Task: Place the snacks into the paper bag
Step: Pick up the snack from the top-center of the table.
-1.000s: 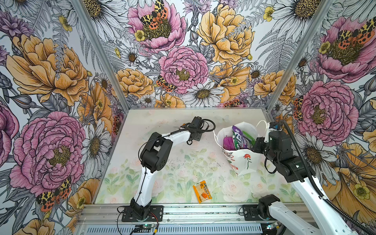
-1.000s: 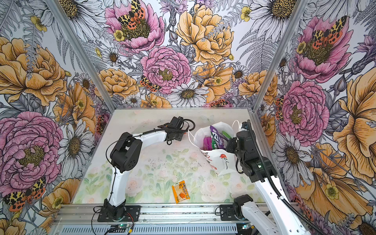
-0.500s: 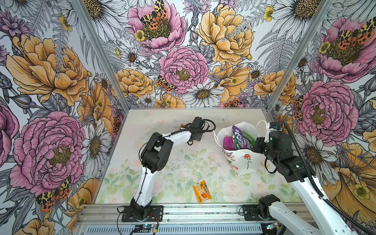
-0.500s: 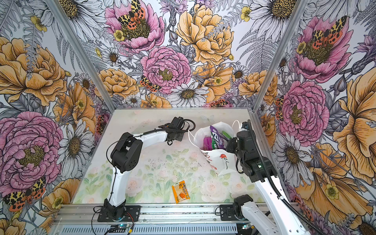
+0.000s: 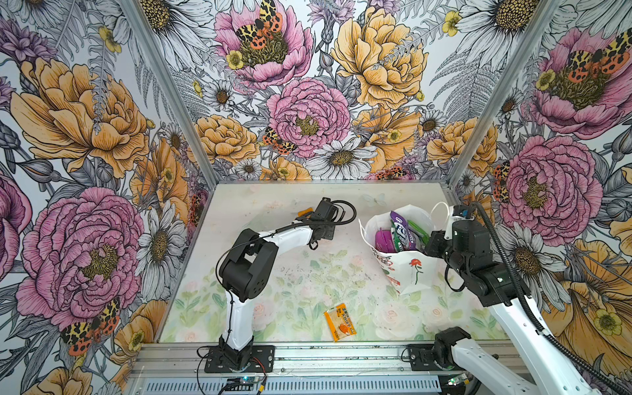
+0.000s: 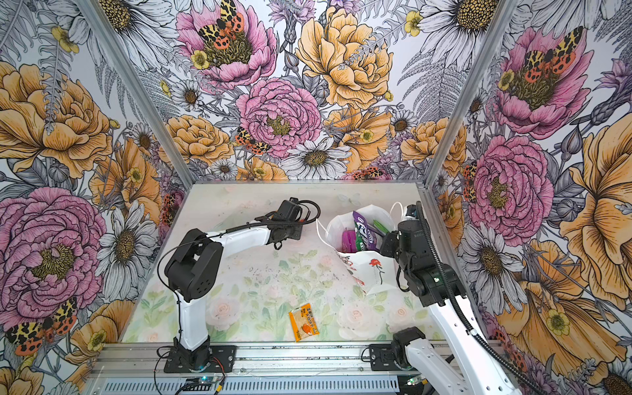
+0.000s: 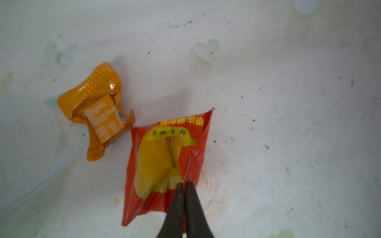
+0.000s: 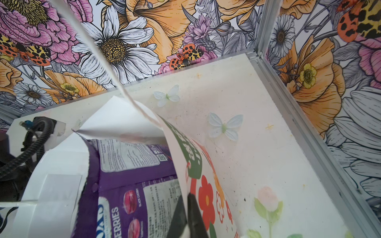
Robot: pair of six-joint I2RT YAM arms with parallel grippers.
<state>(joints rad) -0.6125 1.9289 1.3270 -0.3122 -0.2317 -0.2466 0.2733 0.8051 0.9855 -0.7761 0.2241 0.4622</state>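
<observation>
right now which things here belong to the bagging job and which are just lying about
Job: paper bag (held by right gripper), red sachet (held by left gripper), crumpled orange packet, flat orange packet, purple pouch, magenta pouch.
Just there: butterfly decals, floral walls.

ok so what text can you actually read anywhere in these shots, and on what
"ERRIES": purple pouch, start cut off by the picture's edge.
"BLACK CHERRY": same pouch, beside a cherry picture.
"C20230804Y", roughly: stamped on the red sachet.
"FO": green-white packet in the paper bag, rest hidden.
Too small to read: back label of the orange packet.
</observation>
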